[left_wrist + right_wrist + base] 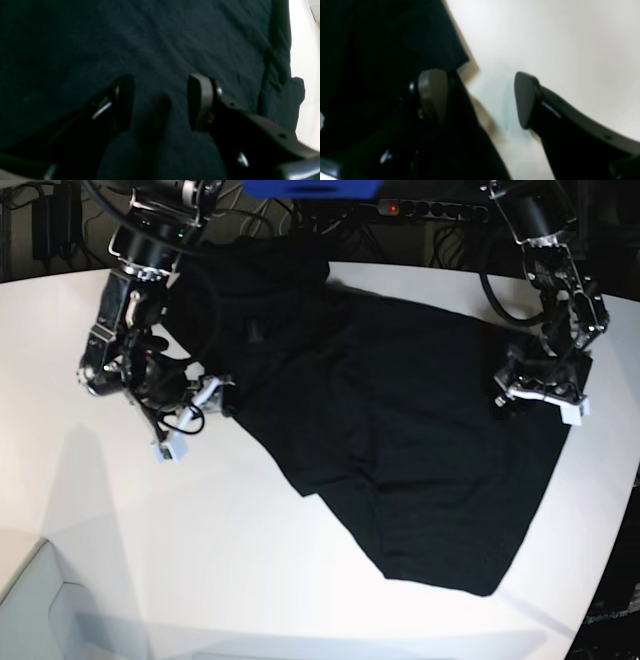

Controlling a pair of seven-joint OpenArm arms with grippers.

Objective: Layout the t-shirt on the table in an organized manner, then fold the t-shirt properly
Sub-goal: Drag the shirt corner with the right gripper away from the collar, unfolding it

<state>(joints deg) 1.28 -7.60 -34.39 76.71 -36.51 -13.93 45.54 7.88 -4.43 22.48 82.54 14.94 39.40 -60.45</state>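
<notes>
My base camera looks down on the whole table (300,580); both wrist cameras sit close over the t-shirt (150,50), sharing its cloth.

Robotics lab or test bench setting. Large white desk (300,580) with curved edge, bare of household goods. Two black jointed arms mounted at the far side, exposed joints and loose cabling (490,280) looped along them. Dark tangle of wires and a power strip (420,210) with a small red light behind the desk. Blue object (310,188) at top edge, kind not discernible. Cameras carried on both wrists, looking down past each end effector. Single black t-shirt (400,440) laid out as test piece. No furnishings of a home or shop in sight.
</notes>
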